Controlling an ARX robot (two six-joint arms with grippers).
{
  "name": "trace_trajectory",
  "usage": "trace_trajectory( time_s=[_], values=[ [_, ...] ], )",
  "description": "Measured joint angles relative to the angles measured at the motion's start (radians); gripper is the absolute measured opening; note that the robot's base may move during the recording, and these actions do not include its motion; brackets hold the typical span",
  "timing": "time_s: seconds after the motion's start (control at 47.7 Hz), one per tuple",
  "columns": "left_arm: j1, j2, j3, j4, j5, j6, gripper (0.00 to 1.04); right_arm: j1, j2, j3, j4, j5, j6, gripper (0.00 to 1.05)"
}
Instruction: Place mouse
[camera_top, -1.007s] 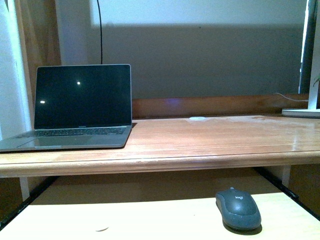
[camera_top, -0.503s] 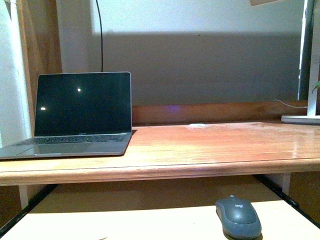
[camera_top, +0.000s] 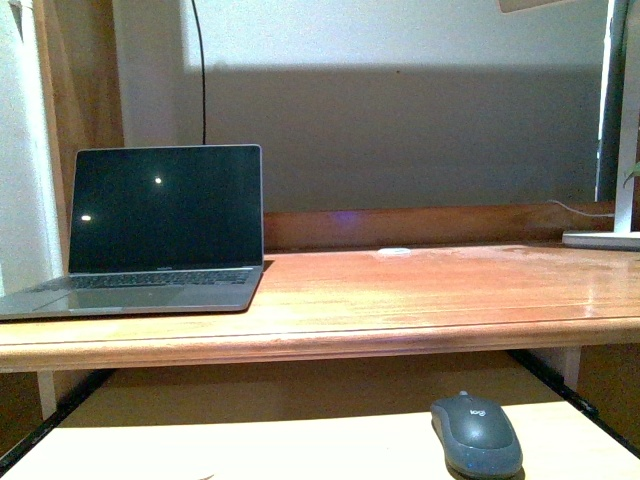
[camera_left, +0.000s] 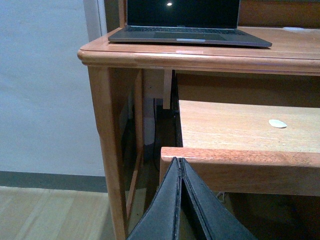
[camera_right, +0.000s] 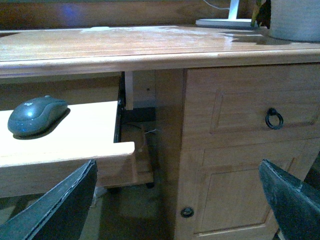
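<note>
The rounded, matte dark-grey mouse (camera_right: 37, 115) lay on the smooth, pale wooden pull-out shelf (camera_right: 85, 131), ahead of the right gripper (camera_right: 176, 167) and off to one side of it. That gripper's dark, wedge-shaped jaws stood wide apart. The left gripper (camera_left: 178, 162) had its flat black jaws pressed together near the shelf's front edge.

The mouse (camera_top: 477, 436) is dark grey, the pull-out shelf (camera_top: 250, 450) pale wood, the desk (camera_top: 420, 290) reddish-brown, the laptop (camera_top: 150, 285) grey.

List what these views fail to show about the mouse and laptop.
- Front view: laptop left corner cut by the frame edge.
- Left wrist view: laptop screen cut by the top edge; mouse outside the frame.
- Right wrist view: laptop outside the frame.
</note>
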Motion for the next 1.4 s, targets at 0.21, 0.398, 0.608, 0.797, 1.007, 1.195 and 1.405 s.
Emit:
trace_trajectory(
  time_s=[0.21, 0.398, 0.608, 0.797, 1.007, 1.195, 1.405],
  values=[
    [0.0, 0.0, 0.0, 0.0, 0.0, 0.0, 0.22, 0.047, 0.033, 0.016, -0.061, 0.154, 0.037, 0.97],
    [0.0, 0.0, 0.0, 0.0, 0.001, 0.0, 0.55, 0.008, 0.227, 0.085, 0.027, 0.266, 0.094, 0.97],
    [0.0, 0.0, 0.0, 0.0, 0.0, 0.0, 0.93, 0.072, 0.597, 0.225, 0.38, 0.322, 0.09, 0.97],
    [0.0, 0.0, 0.0, 0.0, 0.001, 0.002, 0.97, 0.31, 0.973, 0.413, 0.584, 0.356, 0.05, 0.97],
    [0.0, -0.001, 0.0, 0.0, 0.0, 0.002, 0.97, 0.531, 1.237, 0.595, 0.558, 0.303, -0.015, 0.97],
    [0.0, -0.001, 0.0, 0.0, 0.0, 0.002, 0.97, 0.607, 1.379, 0.678, 0.513, 0.326, -0.05, 0.97],
    [0.0, -0.001, 0.0, 0.0, 0.0, 0.002, 0.97, 0.626, 1.521, 0.797, 0.393, 0.39, -0.021, 0.97]
  ],
)
